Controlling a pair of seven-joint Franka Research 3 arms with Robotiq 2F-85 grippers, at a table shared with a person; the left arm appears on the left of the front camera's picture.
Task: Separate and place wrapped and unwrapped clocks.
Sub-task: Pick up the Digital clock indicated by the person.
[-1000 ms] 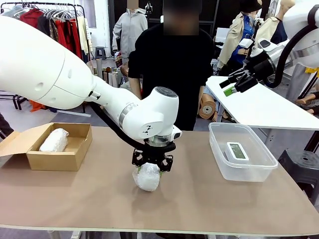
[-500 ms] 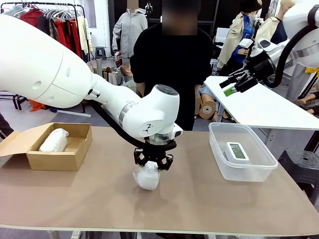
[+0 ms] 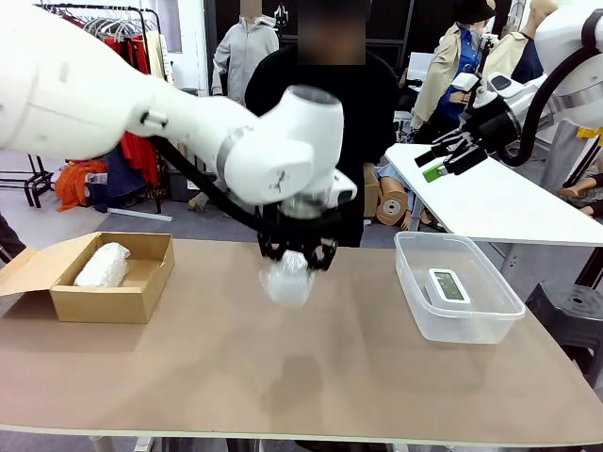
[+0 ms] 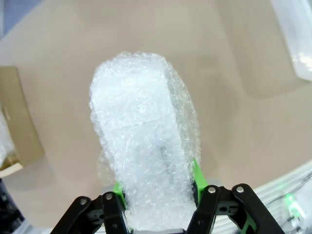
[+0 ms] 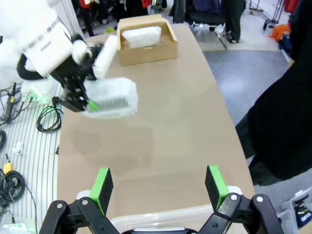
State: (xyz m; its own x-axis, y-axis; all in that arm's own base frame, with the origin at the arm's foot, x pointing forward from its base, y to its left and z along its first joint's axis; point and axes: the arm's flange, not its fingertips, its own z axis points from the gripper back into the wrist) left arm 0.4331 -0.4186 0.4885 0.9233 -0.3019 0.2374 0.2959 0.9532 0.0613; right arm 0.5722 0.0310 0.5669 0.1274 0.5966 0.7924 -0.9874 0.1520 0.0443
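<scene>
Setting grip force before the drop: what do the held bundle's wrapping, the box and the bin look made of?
The held bundle in the left gripper: bubble wrap, by its translucent blistered surface. The box: matte brown corrugated cardboard, judging by its open flap. The bin: clear, smooth, probably rigid plastic; the clock shows through it.

A cardboard box (image 3: 113, 278) sits at the bench's (image 3: 301, 377) left with one wrapped bundle (image 3: 102, 265) inside. A tub (image 3: 458, 287) at the right holds the clock (image 3: 448, 284). Between them, the left claw (image 3: 298, 259) holds a second bundle (image 3: 288, 280) above the bench.
</scene>
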